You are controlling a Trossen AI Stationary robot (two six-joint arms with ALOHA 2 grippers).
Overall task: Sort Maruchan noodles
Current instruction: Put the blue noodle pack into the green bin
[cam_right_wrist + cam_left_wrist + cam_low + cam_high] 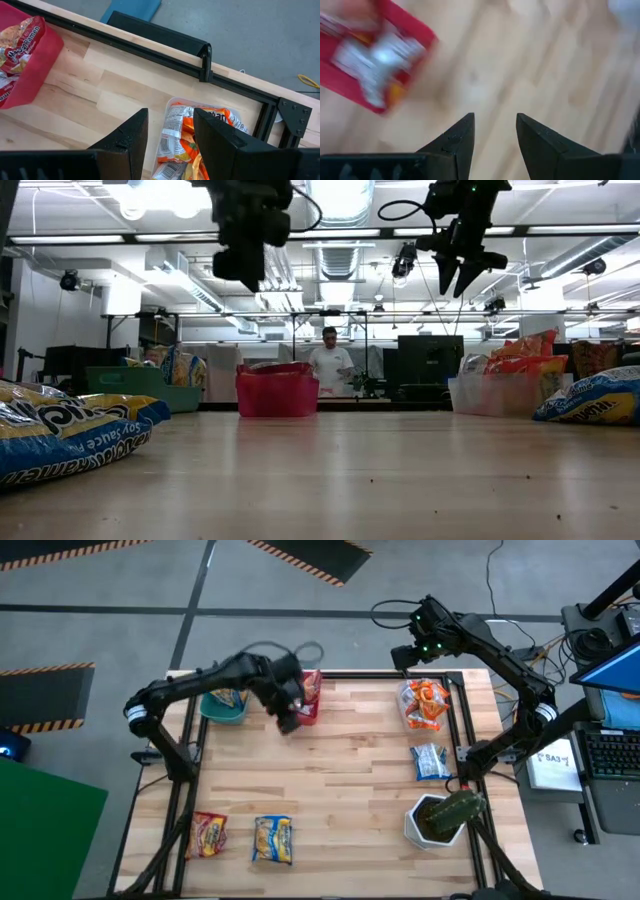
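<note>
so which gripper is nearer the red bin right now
Left. The left gripper is above the red bin's near edge, open and empty. The right gripper is across the table, open above the clear bin of orange packets.

wooden table (330,780), pink bin (276,392), teal bin (222,708), potted plant (440,818), person (330,367)

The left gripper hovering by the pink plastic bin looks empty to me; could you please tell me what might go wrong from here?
1. The left gripper, fingers open and empty, hangs beside the pink plastic bin; lowering carelessly could knock it.
2. The right gripper hovers open over the clear bin of orange packets and could snag them.
</note>
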